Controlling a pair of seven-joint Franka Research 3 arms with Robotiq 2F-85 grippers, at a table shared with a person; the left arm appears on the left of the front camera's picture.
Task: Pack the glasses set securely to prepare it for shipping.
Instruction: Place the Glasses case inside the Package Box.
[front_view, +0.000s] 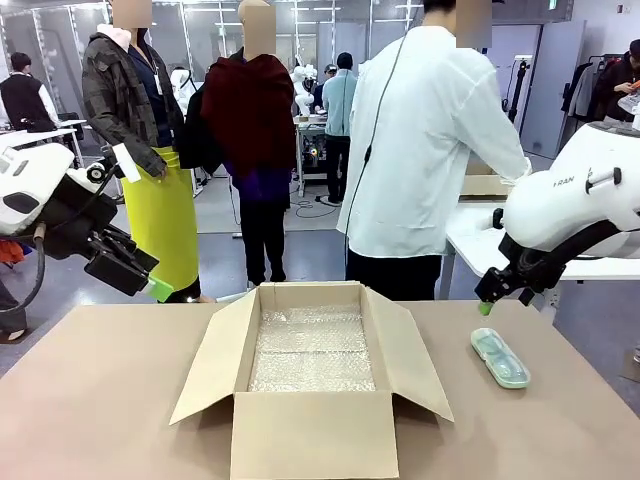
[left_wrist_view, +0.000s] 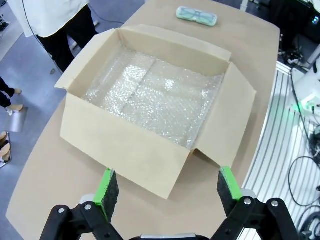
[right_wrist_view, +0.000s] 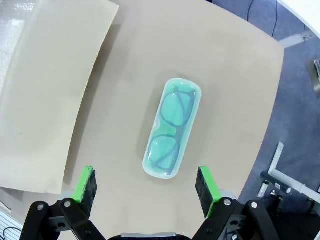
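Mint green case (front_view: 500, 358) lies on the desk (front_view: 100, 400), right of the open cardboard box (front_view: 310, 435). My right tool (front_view: 487, 300) hangs above its far end, and my left tool (front_view: 150, 283) is raised at far left. In the left wrist view, my left tool is spread wide off to the side of the box. In the right wrist view, my right tool is spread wide above the case and clear of it.

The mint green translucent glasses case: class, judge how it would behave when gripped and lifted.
The mint green translucent glasses case is probably stiff: its moulded shell looks rigid. Lying flat on the brown table, it seems unlikely to roll. Its glossy rounded sides might slip in the right gripper.
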